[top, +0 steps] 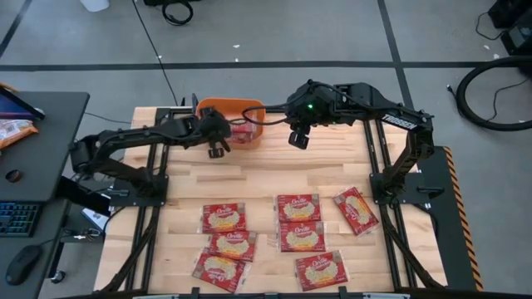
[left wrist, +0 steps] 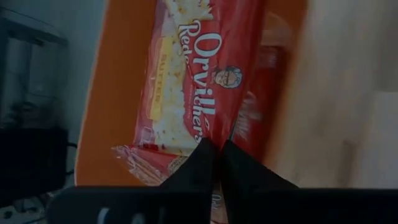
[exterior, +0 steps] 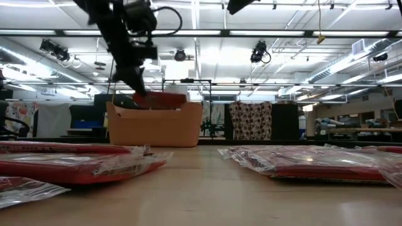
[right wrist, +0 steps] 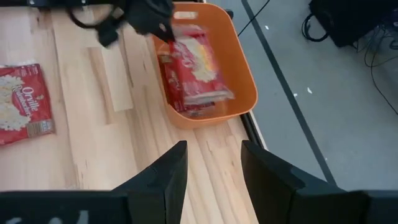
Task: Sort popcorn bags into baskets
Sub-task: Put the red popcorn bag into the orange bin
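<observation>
1. Fingers of the left gripper (left wrist: 214, 155) are pinched together on the edge of a flat red popcorn packet with a cream-yellow centre picture (left wrist: 193, 81), holding it over the rounded orange plastic tub (top: 237, 109) at the far edge of the pale wooden slatted table (top: 266, 178).
2. Seen from table height, that gripper (exterior: 139, 88) sits just at the tub's rim (exterior: 154, 129), with the packet (exterior: 164, 98) lying partly above the wall (its far end seems to rest on the opposite rim, though I cannot be sure).
3. At least one more red packet (right wrist: 186, 93) lies inside the tub under the held one; the exact count in there cannot be read.
4. The right gripper (right wrist: 211, 165) hangs above bare table just beside the tub, its two dark fingers spread apart and holding nothing.
5. Seven red popcorn packets lie flat on the near half of the table: three in a left cluster (top: 223, 218), three stacked in a middle column (top: 299, 208), and one tilted at the right (top: 356, 209).
6. One tub in all.
</observation>
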